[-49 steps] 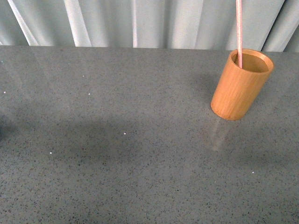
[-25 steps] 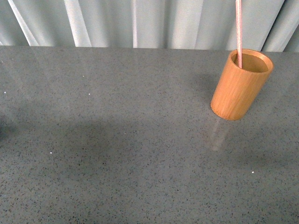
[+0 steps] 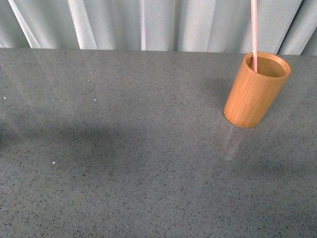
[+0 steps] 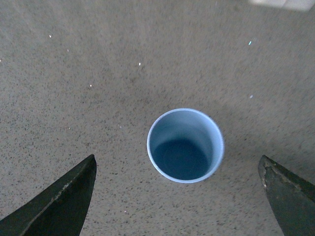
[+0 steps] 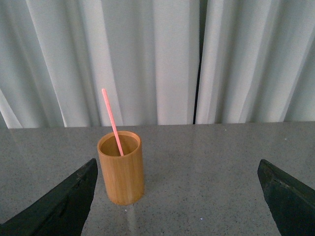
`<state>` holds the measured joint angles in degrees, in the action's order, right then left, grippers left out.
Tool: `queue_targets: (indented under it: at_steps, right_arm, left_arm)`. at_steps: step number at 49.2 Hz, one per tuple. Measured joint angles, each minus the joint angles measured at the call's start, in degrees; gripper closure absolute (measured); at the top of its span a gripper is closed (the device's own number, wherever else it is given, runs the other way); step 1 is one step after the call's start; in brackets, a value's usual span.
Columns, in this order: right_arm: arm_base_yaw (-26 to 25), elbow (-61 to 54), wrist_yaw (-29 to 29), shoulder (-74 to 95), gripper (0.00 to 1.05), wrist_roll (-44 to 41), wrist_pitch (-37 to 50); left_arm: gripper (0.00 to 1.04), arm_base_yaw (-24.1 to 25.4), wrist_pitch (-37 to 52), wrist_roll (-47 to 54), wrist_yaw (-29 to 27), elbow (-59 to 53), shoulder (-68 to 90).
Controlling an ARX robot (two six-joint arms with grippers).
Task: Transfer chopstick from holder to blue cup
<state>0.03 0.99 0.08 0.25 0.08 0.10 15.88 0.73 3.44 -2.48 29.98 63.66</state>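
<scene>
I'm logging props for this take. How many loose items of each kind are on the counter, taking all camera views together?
chopstick: 1
holder: 1
blue cup: 1
Total: 3

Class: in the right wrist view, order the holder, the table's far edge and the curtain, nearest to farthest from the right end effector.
1. holder, nearest, in front.
2. table's far edge, behind the holder.
3. curtain, beyond that edge.
</scene>
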Motion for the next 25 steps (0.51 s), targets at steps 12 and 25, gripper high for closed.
queue_targets:
  at_steps: [12,25]
  right_arm:
    - [0.0,0.0,0.0,0.0,0.10,0.0,0.0]
    - [0.0,0.0,0.0,0.0,0.10,0.0,0.0]
  left_arm:
    - [0.07,1.7,-3.5,7.6,-0.9,13.0,16.0]
    - [0.07,2.5,-3.7,10.3,-2.1,15.3,23.0]
